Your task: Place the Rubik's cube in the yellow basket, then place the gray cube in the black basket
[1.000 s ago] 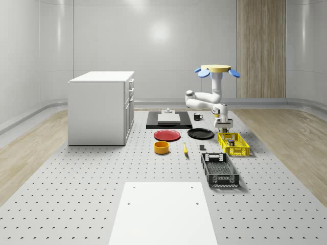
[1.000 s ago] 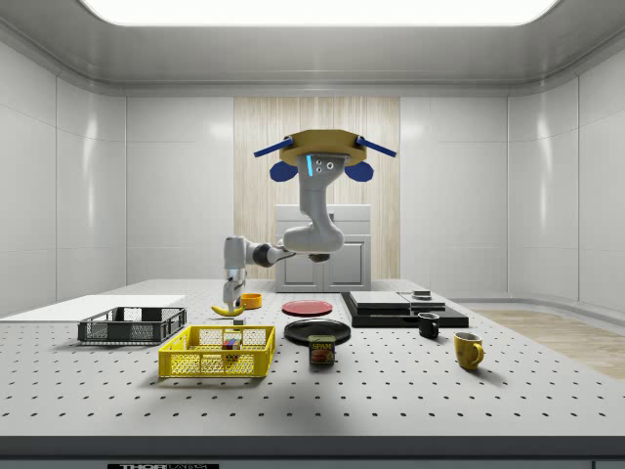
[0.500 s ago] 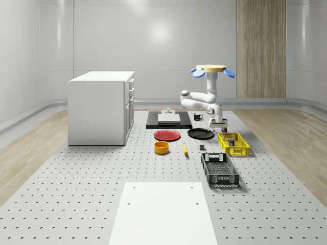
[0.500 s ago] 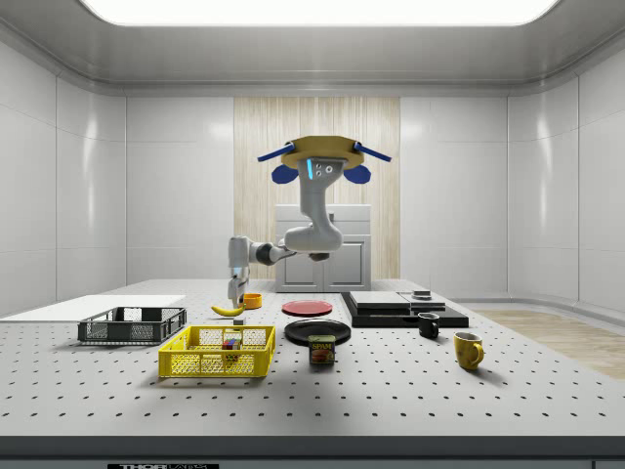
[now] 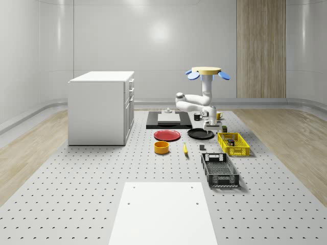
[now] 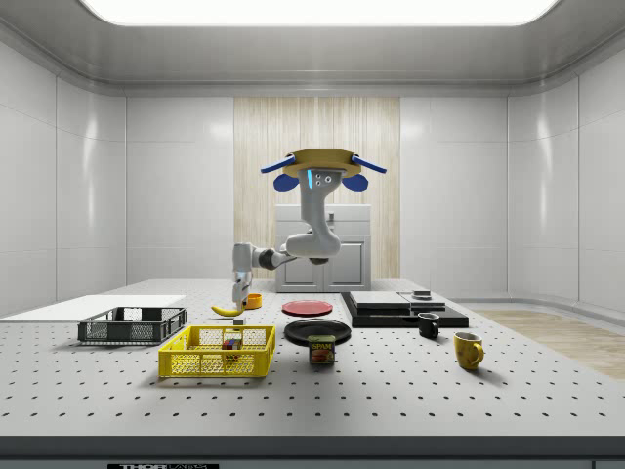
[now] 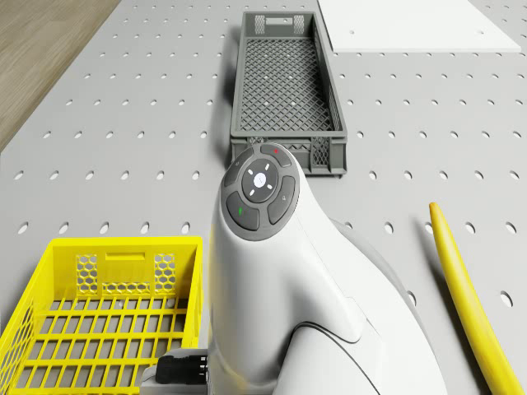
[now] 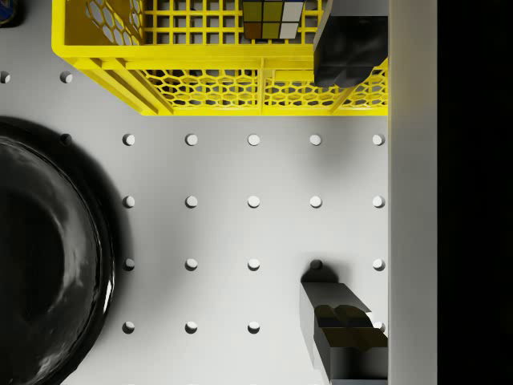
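With Rubik's cube (image 8: 273,18) in yellow basket (image 8: 216,84); gripper (image 8: 349,192) wide, empty, beside it.

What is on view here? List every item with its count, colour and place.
cabinet: 1, white, whole-scene view's left
slab: 1, black, behind the plates
plates: 2, red and black, side by side
bowl: 1, orange, before the red plate
banana: 1, yellow, beside the bowl
gray cube: 1, dark gray, between banana and yellow basket
yellow basket: 1, holds the Rubik's cube
black basket: 1, nearer the camera
mugs: 2, black and yellow
can: 1, by the yellow basket
sheet: 1, white, front
drone: hovering above the table
arm: white
jaws: open, over the table between black plate and yellow basket
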### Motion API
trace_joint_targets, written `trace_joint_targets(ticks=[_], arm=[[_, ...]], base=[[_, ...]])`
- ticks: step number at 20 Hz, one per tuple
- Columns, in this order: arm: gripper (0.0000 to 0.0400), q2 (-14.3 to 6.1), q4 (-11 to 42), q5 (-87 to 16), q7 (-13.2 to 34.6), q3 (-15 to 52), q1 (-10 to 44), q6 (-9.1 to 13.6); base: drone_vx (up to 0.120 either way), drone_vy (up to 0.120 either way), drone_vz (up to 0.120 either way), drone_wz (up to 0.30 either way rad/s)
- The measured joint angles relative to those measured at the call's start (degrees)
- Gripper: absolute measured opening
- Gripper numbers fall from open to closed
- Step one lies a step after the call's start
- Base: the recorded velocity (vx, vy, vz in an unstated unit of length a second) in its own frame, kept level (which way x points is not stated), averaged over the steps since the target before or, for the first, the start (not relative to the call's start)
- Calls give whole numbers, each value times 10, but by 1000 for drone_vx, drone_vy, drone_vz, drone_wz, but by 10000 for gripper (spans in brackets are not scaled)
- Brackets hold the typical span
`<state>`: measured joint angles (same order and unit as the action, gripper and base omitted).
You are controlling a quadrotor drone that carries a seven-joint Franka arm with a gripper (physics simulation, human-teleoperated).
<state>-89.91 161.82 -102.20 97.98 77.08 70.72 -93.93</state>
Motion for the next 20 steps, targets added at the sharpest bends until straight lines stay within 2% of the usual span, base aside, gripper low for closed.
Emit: trace_joint_targets(ticks=[7,19,20], arm=[[400,0,0,0,0,0,0,0],[400,-1,0,0,0,0,0,-1],[400,-1,0,0,0,0,0,-1]], base=[[0,-120,-120,0],[0,-120,-3,0],[120,-80,0,0]])
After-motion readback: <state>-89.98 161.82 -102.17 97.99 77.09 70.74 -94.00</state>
